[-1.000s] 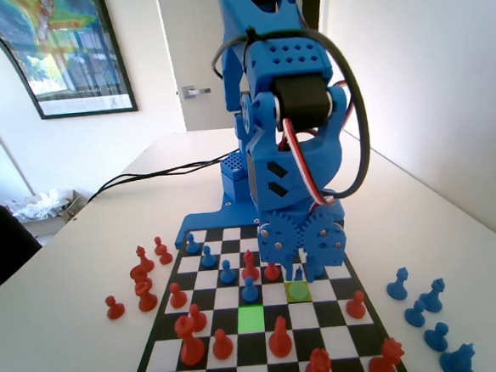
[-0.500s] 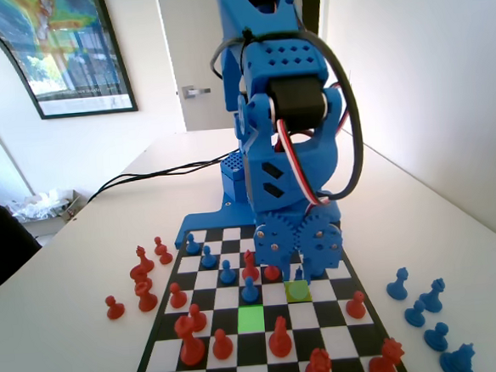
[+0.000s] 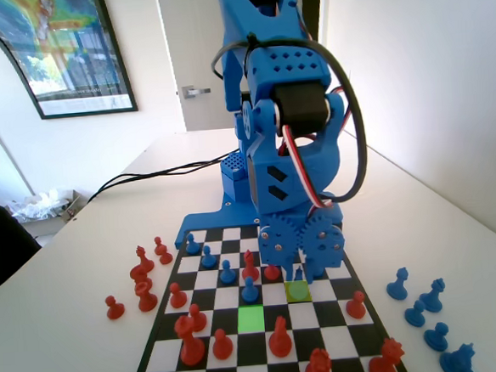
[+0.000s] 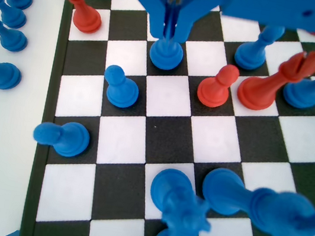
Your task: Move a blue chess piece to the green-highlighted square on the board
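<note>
In the fixed view my gripper [image 3: 298,270] hangs low over the duller yellow-green square [image 3: 298,291], right of the board's [image 3: 157,346] middle. The blue chess piece [image 3: 299,276] shows between the jaws as a small slim tip. The green-highlighted square [image 3: 250,319] lies one row nearer the camera and two columns to the left, with nothing on it. In the wrist view the gripper [image 4: 170,29] is shut on the slim top of the blue chess piece [image 4: 166,53], whose round base sits at board level; I cannot tell whether it is lifted.
A blue pawn [image 3: 250,290] stands just behind the green square and a red pawn [image 3: 280,337] diagonally in front, to the left. Red pieces [image 3: 141,278] lie off the board at left, blue ones [image 3: 427,310] at right. In the wrist view a blue pawn [image 4: 120,87] and red pawn [image 4: 216,86] flank the held piece.
The arm swayed slightly left and back again. The gripper stays low over the yellow-green square, now shut on the blue piece.
</note>
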Available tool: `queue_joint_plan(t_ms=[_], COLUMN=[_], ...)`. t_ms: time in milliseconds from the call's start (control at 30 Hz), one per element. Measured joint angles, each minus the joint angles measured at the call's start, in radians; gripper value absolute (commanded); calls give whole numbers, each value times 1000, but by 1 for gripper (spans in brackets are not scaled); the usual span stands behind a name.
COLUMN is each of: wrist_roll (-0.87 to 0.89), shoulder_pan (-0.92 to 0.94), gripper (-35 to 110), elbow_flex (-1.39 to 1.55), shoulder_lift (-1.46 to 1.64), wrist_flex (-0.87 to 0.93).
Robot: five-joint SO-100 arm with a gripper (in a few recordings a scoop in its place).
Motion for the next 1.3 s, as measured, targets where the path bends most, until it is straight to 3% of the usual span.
queue_joint_plan(t_ms=[767,1300], wrist_roll=[-29,-23], shoulder_pan=[249,218], gripper=[1,1], elbow_flex=[-137,-202], shoulder_lift=[6,-69], wrist_flex=[107,80])
